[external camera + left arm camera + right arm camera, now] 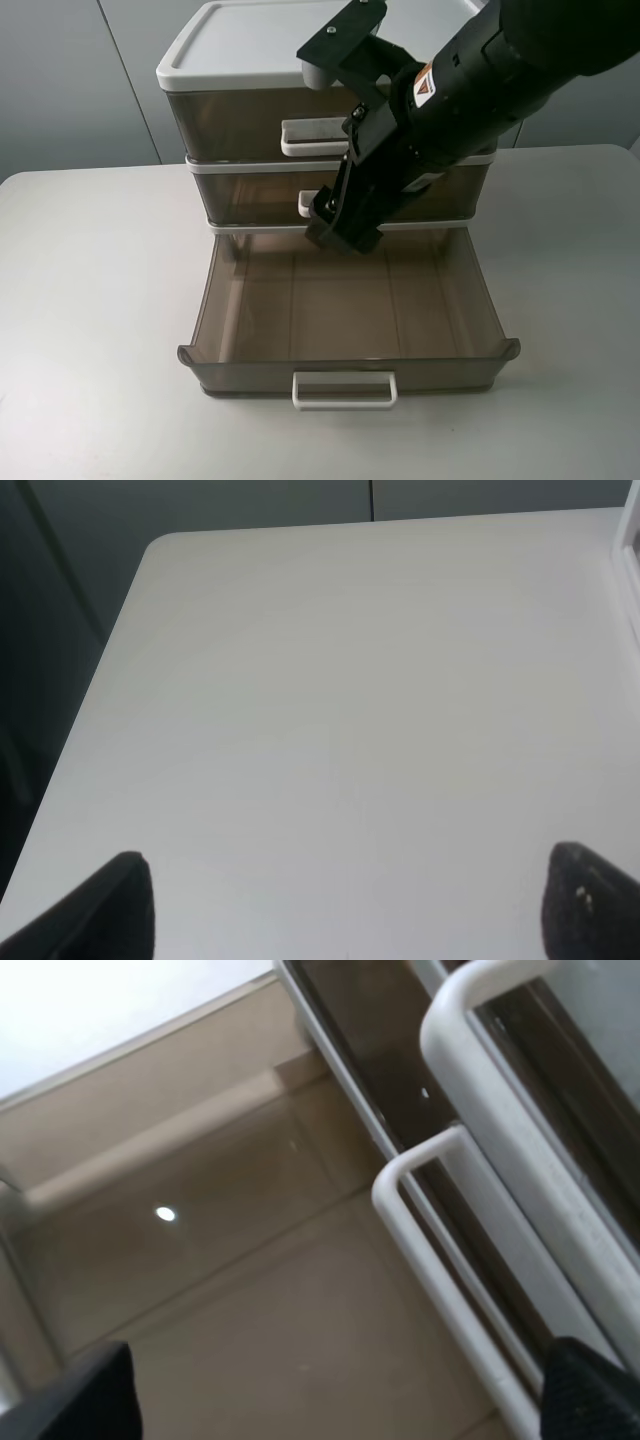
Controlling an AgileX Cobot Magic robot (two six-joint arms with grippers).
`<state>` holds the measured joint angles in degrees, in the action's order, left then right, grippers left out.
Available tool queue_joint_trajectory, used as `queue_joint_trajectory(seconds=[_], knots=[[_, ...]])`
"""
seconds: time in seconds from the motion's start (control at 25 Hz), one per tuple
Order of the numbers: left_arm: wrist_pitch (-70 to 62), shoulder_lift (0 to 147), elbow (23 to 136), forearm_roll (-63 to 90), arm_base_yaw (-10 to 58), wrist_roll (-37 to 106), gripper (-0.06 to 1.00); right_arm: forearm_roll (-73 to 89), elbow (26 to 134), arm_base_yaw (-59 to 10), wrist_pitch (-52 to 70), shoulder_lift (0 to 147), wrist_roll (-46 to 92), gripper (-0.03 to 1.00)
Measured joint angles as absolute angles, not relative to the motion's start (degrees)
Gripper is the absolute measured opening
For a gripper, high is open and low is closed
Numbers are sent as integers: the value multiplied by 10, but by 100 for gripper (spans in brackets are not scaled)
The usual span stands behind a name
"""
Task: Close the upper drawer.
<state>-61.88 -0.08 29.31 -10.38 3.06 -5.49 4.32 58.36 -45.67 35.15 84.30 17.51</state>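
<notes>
The upper drawer [235,120] is the top one of a white-framed stack, smoky-brown with a wide white handle [312,137]. Its front looks level with the frame. My right gripper [343,232] is open and hangs in front of the middle drawer's small handle [309,203], below the upper handle and touching neither. The right wrist view shows the wide upper handle [500,1090], the smaller handle [440,1250] and my open right gripper [340,1400]. My left gripper [345,910] is open and empty over bare table, and is out of the exterior high view.
The bottom drawer [350,372] is pulled far out towards the table's front edge, empty, with its handle [344,390] at the front. The grey table [90,300] runs to both sides of the stack. A wall stands behind.
</notes>
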Motion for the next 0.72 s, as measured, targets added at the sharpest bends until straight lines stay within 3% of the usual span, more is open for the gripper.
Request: queue_joint_trajectory(seconds=[0.2, 0.32, 0.44, 0.72], knots=[[-619, -1, 293, -104, 31, -55, 74, 147, 586, -491, 435, 751, 166, 61], [-619, -1, 293, -104, 31, -55, 74, 133, 589, -475, 502, 687, 106, 61], [-619, -1, 293, -104, 31, -55, 74, 56, 589, -405, 563, 635, 43, 61], [-619, -1, 293, -104, 31, -55, 74, -24, 589, -130, 656, 532, 14, 61]])
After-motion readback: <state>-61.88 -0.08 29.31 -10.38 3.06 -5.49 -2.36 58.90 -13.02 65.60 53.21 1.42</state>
